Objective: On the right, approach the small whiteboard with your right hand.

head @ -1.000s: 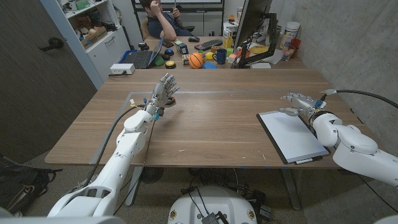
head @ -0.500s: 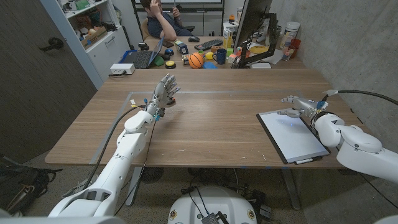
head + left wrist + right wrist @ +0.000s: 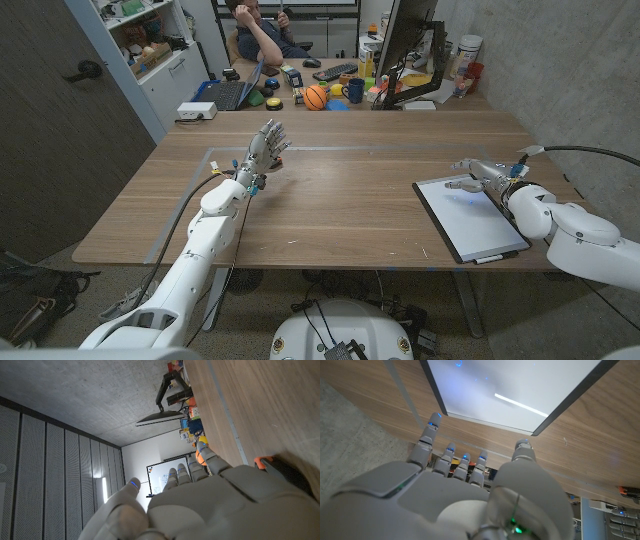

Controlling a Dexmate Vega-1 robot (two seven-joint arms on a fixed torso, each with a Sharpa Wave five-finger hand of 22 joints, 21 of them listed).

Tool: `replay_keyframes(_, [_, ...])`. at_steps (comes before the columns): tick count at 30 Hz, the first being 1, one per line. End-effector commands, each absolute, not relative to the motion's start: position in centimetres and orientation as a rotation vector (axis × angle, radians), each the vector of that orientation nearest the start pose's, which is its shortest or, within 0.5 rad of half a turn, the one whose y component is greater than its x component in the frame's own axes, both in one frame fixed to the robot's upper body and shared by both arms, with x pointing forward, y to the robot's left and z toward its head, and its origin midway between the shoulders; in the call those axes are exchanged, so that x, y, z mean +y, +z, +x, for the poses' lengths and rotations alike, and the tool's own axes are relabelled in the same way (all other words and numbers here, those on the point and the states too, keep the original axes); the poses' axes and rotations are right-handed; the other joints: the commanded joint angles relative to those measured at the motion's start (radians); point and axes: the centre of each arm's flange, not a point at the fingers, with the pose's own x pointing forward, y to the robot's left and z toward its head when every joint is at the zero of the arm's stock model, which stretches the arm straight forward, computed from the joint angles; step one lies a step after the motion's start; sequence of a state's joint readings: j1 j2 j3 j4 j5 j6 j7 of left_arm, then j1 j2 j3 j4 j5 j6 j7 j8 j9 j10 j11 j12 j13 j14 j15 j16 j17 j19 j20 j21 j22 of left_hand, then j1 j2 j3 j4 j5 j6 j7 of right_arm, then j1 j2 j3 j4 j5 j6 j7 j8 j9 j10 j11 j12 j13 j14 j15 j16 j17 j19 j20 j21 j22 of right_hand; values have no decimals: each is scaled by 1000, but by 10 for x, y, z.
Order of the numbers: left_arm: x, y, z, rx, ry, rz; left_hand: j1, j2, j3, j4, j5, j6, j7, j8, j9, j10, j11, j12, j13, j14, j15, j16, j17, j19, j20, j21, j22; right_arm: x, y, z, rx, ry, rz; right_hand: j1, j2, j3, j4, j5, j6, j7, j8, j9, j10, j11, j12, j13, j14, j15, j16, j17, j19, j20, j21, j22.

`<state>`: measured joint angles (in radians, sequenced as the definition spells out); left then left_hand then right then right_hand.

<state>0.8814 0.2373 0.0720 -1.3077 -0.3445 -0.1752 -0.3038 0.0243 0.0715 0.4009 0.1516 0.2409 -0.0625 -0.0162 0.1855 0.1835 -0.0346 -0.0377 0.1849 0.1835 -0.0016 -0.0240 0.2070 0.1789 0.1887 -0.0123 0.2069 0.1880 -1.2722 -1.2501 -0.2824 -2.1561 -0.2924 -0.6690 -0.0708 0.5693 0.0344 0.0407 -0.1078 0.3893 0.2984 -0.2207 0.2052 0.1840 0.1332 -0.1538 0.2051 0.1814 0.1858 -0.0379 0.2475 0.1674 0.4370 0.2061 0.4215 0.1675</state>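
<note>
A concrete wall (image 3: 560, 60) flanks the wooden table (image 3: 340, 200); a cluttered desk (image 3: 330, 85) stands behind.

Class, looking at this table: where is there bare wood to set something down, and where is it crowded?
Bare wood spans the middle, between the left hand and the small whiteboard, and the near-left corner. It is crowded on the right, where the right hand reaches over the whiteboard's far end.

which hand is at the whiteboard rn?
The right hand, fingers over the small whiteboard's far edge. The left hand is raised above bare table, far away.
</note>
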Motion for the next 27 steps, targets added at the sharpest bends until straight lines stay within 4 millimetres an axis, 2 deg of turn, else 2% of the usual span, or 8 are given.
replay_keyframes(1, [265, -30, 645, -606, -315, -11, -9, 1, -3, 2, 11, -4, -4, 2, 2, 0, -4, 5, 4, -3, -4, 4, 3, 4, 6, 0, 6, -361, -38, 504, -175, -209, -1492, 7, -7, -13, 0, 6, 34, 0, 6, 3, 31, -11, 6, 1, 26, -50, -2, 3, 22, -4, -13, 0])
replay_keyframes(27, [276, -35, 635, -615, -316, -12, -8, 2, -8, 3, 13, -3, -3, 3, 2, 1, -6, 5, 4, -2, -6, 5, 3, 6, 5, 0, 6, -348, -41, 494, -187, -212, -1484, 15, -7, -28, 3, 10, 63, -1, 1, 2, 48, -20, -2, 2, 49, -54, -11, 3, 47, -17, -39, 1])
